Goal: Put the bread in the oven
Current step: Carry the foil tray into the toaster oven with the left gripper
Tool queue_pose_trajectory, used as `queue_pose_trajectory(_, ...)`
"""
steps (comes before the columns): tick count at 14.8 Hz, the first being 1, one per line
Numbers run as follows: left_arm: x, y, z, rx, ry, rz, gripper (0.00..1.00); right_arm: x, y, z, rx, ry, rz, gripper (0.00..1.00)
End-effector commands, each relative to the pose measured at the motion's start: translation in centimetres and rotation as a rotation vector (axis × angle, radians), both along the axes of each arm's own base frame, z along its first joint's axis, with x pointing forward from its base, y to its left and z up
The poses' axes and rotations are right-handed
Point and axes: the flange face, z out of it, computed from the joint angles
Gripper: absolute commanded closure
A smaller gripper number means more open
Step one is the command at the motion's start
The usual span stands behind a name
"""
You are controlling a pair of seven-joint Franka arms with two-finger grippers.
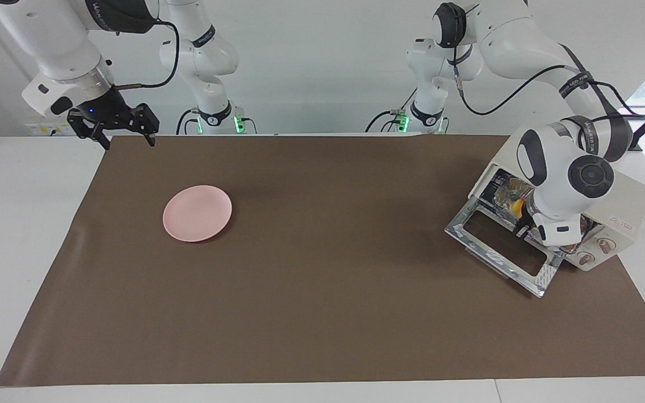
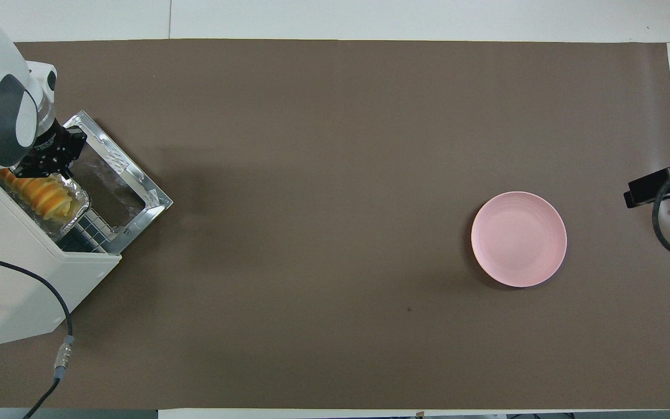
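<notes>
The cream-white oven (image 1: 627, 204) stands at the left arm's end of the table, with its glass door (image 1: 503, 246) dropped open. The golden bread (image 2: 44, 196) lies in a silver foil tray (image 2: 82, 202) on the rack, just inside the oven's mouth. A bit of the bread shows in the facing view (image 1: 517, 207). My left gripper (image 2: 44, 169) reaches down into the oven's mouth at the bread's end; the wrist hides how it meets the bread. My right gripper (image 1: 126, 139) waits open and empty in the air over the table's edge at the right arm's end.
A round pink plate (image 1: 197, 213) lies bare on the brown mat (image 1: 322, 313) toward the right arm's end. The left arm's cable (image 2: 50, 291) runs over the oven's top, nearer to the robots.
</notes>
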Motion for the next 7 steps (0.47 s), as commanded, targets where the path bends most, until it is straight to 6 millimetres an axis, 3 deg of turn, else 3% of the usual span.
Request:
queue_pose_trajectory(1, -1.66, 1.49, -0.13, 0.003, 0.02, 0.007, 1.0, -0.63, -0.04, 0.12, -0.014, 0.002, -0.007, 0.0)
queue_pose_trajectory(7, -2.09, 2.41, -0.53, 0.001, 0.028, -0.033, 1.0, -0.63, -0.04, 0.12, -0.014, 0.002, -0.007, 0.0)
